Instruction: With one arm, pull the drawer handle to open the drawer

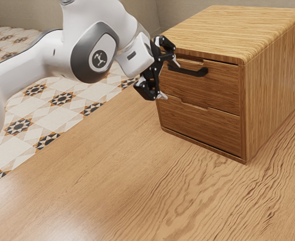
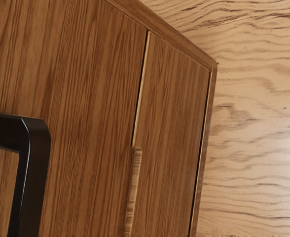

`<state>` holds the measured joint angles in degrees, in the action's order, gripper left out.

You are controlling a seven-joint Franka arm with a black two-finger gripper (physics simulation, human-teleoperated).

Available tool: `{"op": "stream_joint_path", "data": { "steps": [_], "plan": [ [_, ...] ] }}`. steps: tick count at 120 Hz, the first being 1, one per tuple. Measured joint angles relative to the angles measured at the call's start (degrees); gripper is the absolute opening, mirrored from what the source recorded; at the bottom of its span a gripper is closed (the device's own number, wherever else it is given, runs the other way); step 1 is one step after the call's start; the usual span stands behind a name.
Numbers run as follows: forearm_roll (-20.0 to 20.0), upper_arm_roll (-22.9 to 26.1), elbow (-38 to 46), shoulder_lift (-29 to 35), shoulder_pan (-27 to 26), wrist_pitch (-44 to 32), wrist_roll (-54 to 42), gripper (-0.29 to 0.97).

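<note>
At the handle's (image 1: pixel 188 71) end nearest the arm (image 1: pixel 87 50), the black gripper (image 1: pixel 168 79) hangs with its fingers (image 1: pixel 166 48) spread wide, one above the bar's level and one below it, and neither is pressing on it. That spread makes sense. The bar runs level across the upper drawer (image 1: pixel 207 89), so a hand turned to bracket it from above and below can close round it and draw straight back.

Behind the handle, the drawer front looks flush with the cabinet (image 1: pixel 273 85). I see no gap, so I judge it not yet opened. Below the handle sits the lower drawer (image 1: pixel 202 125), which has only a cut-out lip and plays no part in this job.

From the hand's own camera the handle (image 2: pixel 29 163) stands proud of the wood, leaving room behind it for a finger. The hand sits toward the bar's end, not its middle, and pulling from there could skew the drawer.
</note>
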<state>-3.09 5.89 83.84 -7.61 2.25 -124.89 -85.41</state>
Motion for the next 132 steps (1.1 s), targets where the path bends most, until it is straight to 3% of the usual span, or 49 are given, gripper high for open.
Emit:
{"op": "stream_joint_path", "data": {
  "steps": [61,75,83,111,132],
  "plan": [
    [0.0,-0.4,-6.5,-6.5,0.0,0.5,-0.6,0.68],
    [-0.1,-0.5,-6.6,-7.2,-0.2,0.5,-0.6,0.79],
    [-0.1,-0.5,-6.6,-7.3,-0.3,0.5,-0.7,0.69],
    [-0.1,-0.4,-6.9,-7.3,-0.5,0.6,-0.8,0.67],
    [-0.1,-0.4,-6.4,-6.5,-0.5,0.7,-0.8,0.57]
  ]
}}
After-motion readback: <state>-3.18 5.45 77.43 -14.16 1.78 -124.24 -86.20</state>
